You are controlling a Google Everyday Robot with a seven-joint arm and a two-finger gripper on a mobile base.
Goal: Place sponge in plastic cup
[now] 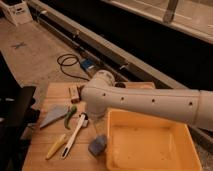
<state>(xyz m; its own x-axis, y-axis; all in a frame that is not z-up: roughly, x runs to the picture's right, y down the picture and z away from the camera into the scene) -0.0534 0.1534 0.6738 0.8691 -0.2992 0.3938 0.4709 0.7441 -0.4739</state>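
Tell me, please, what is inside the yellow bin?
The bin shows nothing on its floor; the sponge lies outside, beside it. The arm covers its far edge; the gripper is out of view.

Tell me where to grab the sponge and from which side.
Probably from above, across the sponge's two free ends, near and far: it lies flat close beside the yellow tray's wall. The hand is out of sight, likely behind the arm.
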